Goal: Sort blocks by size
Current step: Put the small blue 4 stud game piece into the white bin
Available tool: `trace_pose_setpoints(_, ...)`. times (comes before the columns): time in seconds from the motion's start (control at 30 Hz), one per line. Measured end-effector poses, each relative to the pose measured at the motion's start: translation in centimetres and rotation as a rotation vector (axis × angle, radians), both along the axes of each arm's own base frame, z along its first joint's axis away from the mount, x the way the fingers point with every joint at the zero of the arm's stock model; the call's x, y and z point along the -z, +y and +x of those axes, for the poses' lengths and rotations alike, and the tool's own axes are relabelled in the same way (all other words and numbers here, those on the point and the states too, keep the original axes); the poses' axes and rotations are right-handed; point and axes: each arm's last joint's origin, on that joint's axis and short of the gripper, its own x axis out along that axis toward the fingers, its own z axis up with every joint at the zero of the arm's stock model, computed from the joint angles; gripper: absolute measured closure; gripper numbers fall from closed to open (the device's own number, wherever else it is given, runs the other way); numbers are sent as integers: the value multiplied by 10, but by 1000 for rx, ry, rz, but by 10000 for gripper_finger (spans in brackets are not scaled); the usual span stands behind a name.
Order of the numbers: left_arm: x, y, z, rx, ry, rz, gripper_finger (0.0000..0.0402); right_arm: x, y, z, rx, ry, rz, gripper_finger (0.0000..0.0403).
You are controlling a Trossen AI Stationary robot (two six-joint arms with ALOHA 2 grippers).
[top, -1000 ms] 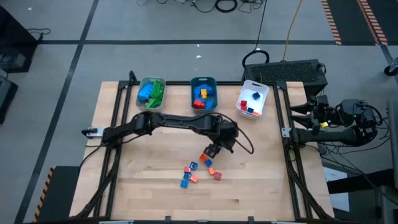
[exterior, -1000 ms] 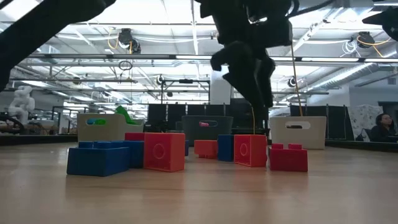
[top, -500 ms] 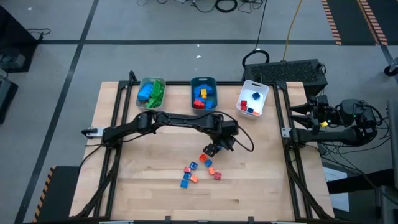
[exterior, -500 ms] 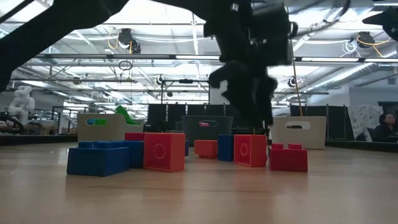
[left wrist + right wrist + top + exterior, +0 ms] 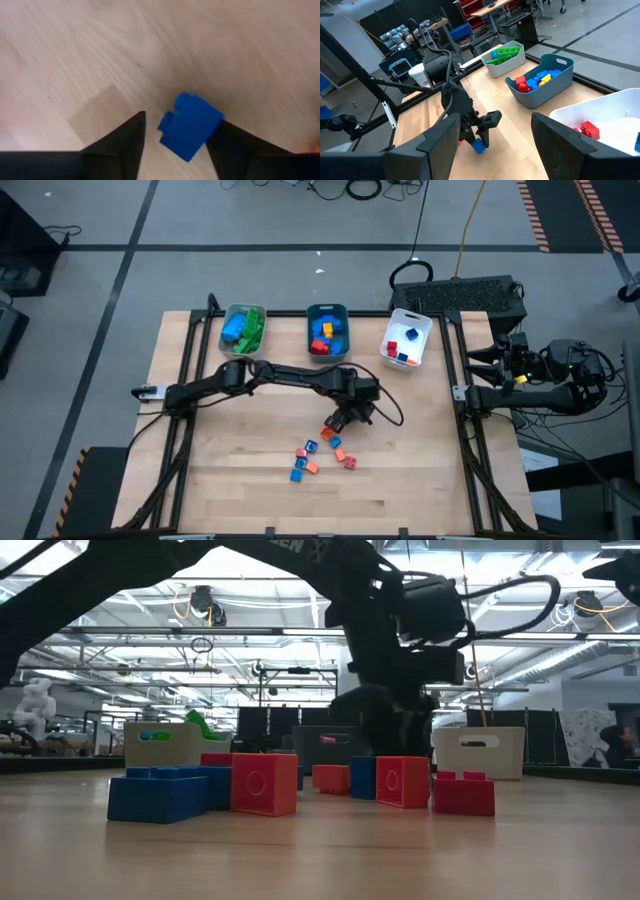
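I'm bringing the left gripper (image 5: 175,137) down around a blue block (image 5: 190,126).
Its fingers are straddling it mid-table, not visibly pinching; the right gripper (image 5: 492,140) is waiting spread beyond the table's right edge.

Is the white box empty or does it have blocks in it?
Not empty. The white box holds a few blocks, red and blue.
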Motion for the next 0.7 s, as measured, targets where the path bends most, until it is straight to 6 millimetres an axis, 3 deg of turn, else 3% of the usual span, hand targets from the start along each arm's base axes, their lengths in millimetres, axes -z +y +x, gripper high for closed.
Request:
trace_pose_setpoints(0.23,-2,-2,4,5,-43,-10,301,0,0,0,2,-1,6,165)
trace_pose_setpoints(0.4,-14,5,13,-77,-136,25,303,0,0,0,3,-1,6,165)
trace_pose_setpoints(0.57,-49,38,32,-376,-380,20,303,0,0,0,3,-1,7,165)
trace_pose_setpoints(0.7,-87,80,44,-662,-699,-102,303,0,0,0,3,-1,6,165)
